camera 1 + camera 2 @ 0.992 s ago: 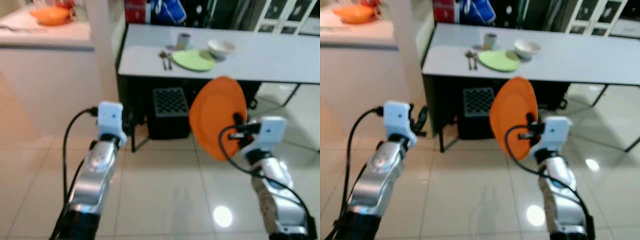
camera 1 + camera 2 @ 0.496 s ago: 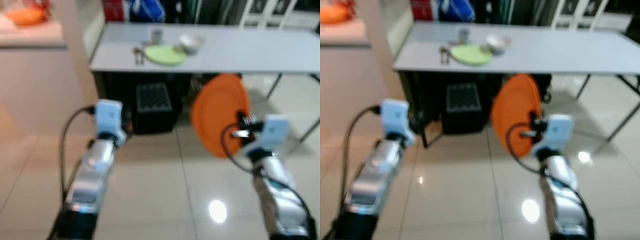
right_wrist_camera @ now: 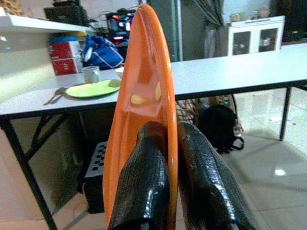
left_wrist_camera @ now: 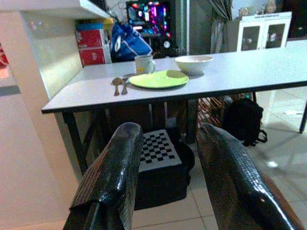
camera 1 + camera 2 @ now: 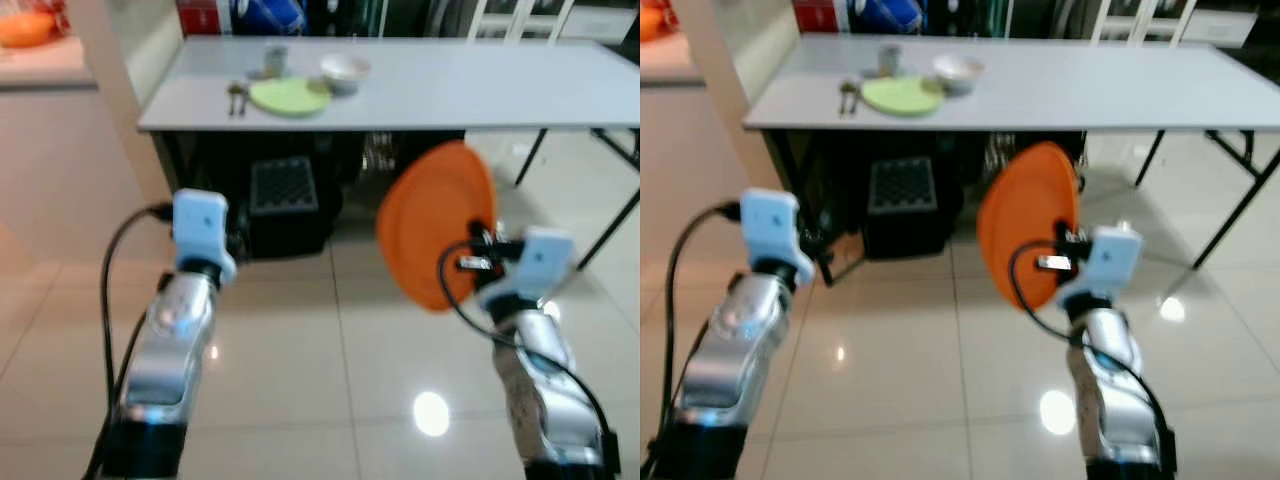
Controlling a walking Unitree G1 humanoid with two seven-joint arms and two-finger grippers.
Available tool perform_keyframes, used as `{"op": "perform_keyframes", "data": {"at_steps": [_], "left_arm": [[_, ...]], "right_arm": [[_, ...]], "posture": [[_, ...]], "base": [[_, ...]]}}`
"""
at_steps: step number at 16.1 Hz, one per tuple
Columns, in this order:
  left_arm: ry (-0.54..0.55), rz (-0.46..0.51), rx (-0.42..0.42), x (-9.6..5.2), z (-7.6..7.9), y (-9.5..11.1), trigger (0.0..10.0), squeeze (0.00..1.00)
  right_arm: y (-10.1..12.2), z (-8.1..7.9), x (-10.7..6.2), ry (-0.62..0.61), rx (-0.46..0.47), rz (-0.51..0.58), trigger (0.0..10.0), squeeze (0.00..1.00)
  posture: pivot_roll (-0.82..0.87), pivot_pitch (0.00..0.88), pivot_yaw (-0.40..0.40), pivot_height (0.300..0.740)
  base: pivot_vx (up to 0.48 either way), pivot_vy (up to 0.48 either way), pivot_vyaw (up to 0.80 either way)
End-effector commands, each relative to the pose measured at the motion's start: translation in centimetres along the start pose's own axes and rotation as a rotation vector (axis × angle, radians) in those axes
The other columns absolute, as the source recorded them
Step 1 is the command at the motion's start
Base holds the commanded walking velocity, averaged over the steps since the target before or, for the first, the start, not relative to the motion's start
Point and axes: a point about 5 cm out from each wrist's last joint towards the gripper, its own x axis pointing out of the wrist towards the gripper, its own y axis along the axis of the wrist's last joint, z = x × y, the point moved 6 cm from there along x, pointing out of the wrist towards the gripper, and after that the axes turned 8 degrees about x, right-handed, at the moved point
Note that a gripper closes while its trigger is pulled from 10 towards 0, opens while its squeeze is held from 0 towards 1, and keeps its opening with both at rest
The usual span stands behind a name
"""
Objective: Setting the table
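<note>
The orange plate (image 5: pixel 437 225) is carried on edge in the air, well short of the table (image 5: pixel 480 90) and over the tiled floor (image 5: pixel 300 340). It is pinched at its rim by the right gripper (image 3: pixel 170 191), whose two black fingers are clamped on either face of it. The plate is round, shallow and glossy, with highlights on its smooth inner face; it looks like hard plastic or glazed ware.

One place is already laid near the table's front left corner: a flat lime-green plate (image 5: pixel 288 96), a white bowl (image 5: pixel 343 70) just beside it towards the far edge, a pale cup (image 4: pixel 144 63) behind it, and a spoon and fork (image 5: pixel 235 96) lying side by side on the plate's left. The rest of the long top is bare, matt and light grey, on thin black legs.

The task is judged partly done: the orange plate has yet to be set down, probably as a second place.

The left gripper (image 4: pixel 165 182) is held out empty with its textured black fingers apart. Under the table a black chequered crate (image 5: pixel 283 190) and a dark backpack (image 4: pixel 243 120) are seen.
</note>
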Motion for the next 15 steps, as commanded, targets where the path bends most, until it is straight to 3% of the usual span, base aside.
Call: {"op": "perform_keyframes", "data": {"at_steps": [1, 9, 11, 15], "left_arm": [[-0.019, 0.001, 0.001, 0.1, 0.8, 0.3, 10.0, 0.00], [-0.003, -0.001, -0.005, 0.0, 0.6, 0.3, 10.0, 0.00], [-0.022, -0.042, -0.085, 0.1, 1.0, -0.3, 10.0, 0.00], [0.004, -0.013, -0.031, 0.0, 0.4, 0.4, 10.0, 0.00]], "right_arm": [[1.9, 0.5, 0.2, -0.012, -0.004, 0.067, 10.0, 0.00], [2.0, -0.1, 0.7, 0.020, -0.011, 0.059, 10.0, 0.00], [2.0, 0.0, 0.6, 0.021, -0.013, 0.058, 10.0, 0.00], [1.9, 0.1, 0.6, 0.019, -0.010, 0.054, 10.0, 0.00]], "posture": [[-0.02, 0.000, 0.001, 0.740], [-0.02, 0.000, -0.015, 0.740], [-0.02, 0.000, -0.016, 0.740], [-0.02, 0.000, -0.014, 0.740]], "base": [[0.000, -0.386, 0.00], [0.000, -0.381, 0.00], [0.000, 0.240, 0.00], [0.000, 0.360, 0.00]]}}
